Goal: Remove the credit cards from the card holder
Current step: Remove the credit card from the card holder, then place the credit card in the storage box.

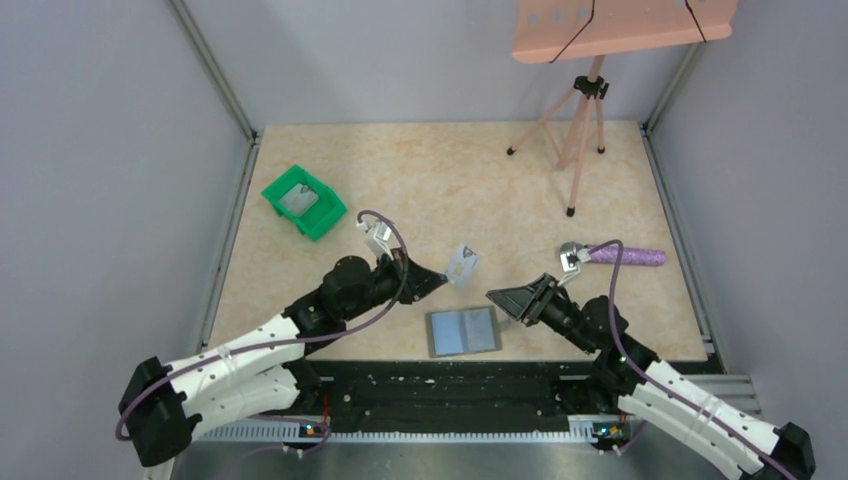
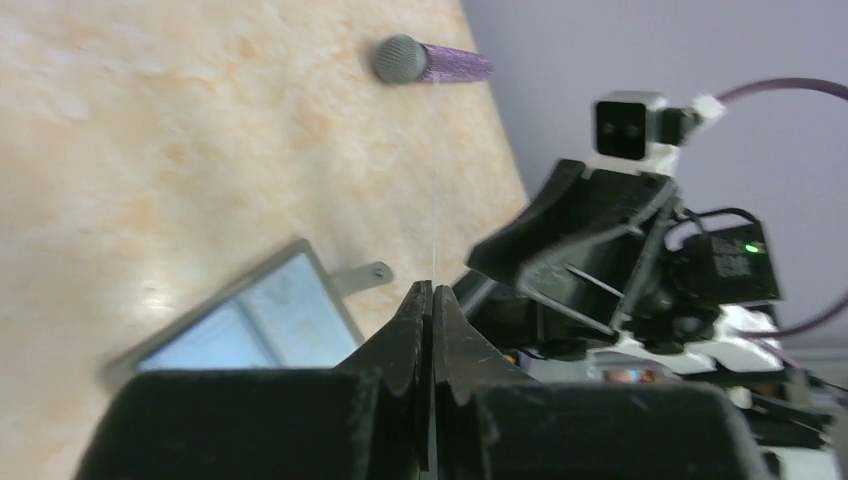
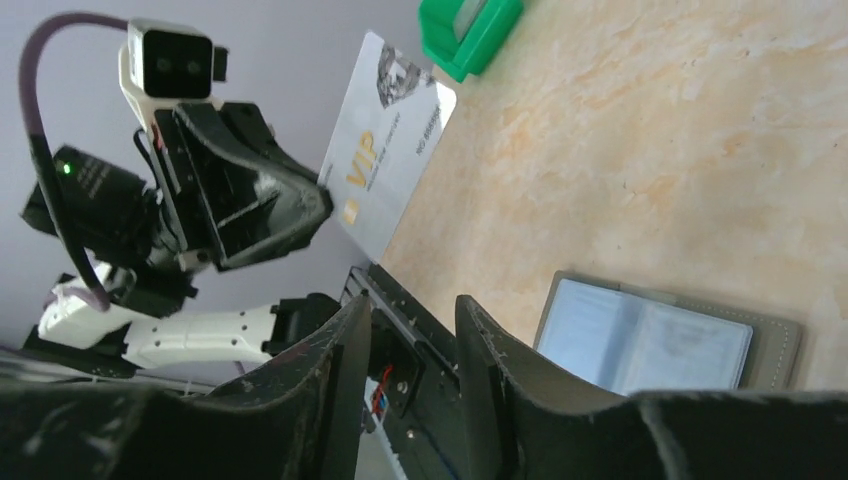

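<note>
Green bin (image 1: 322, 222) well left of card holder (image 1: 463, 332).

The card holder (image 1: 463, 332) is grey outside, blue-grey inside; the card (image 3: 390, 150) silvery-white with gold VIP lettering; bin (image 1: 325, 218) green; table (image 1: 450, 170) marbled beige.

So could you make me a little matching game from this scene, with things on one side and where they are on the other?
Things:
1 VIP card
2 card holder
3 green bin
4 purple-handled tool

Places:
A far left of the table
B pinched in the left gripper, off the table
C right side of the table
D lying open at the table's near edge

Pairs: 1-B; 2-D; 3-A; 4-C
</note>
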You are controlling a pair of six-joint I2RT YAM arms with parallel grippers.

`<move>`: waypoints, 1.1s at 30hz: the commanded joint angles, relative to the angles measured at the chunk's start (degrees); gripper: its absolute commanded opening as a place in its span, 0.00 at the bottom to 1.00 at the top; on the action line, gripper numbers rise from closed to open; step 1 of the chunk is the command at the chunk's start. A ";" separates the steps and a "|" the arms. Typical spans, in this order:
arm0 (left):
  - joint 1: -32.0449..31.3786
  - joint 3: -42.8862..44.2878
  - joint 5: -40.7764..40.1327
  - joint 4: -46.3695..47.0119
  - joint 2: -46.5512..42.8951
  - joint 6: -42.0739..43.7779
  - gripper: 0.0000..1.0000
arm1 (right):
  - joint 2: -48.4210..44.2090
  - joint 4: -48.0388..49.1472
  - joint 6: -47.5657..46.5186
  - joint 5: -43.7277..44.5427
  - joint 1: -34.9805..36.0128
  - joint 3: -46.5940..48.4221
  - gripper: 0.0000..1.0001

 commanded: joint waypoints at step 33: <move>29.25 12.87 51.49 -31.01 1.51 21.27 0.00 | 49.39 22.04 -23.16 -52.17 -12.73 26.59 0.68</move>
